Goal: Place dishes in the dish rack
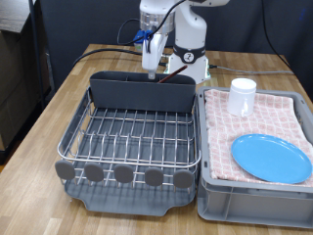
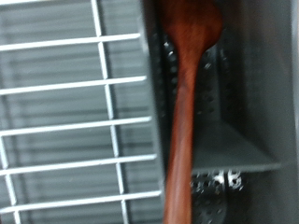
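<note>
The gripper (image 1: 150,67) hangs over the tall back compartment of the dish rack (image 1: 93,155), and whether its fingers are parted or clenched cannot be told. The wooden spoon (image 2: 187,103) runs lengthwise into that compartment — if it tips, the handle could catch the wall or the wire grid (image 2: 65,121). The cup (image 1: 242,96) and blue plate (image 1: 271,158) lie in the cloth-lined crate (image 1: 252,196). No readable writing shows.
</note>
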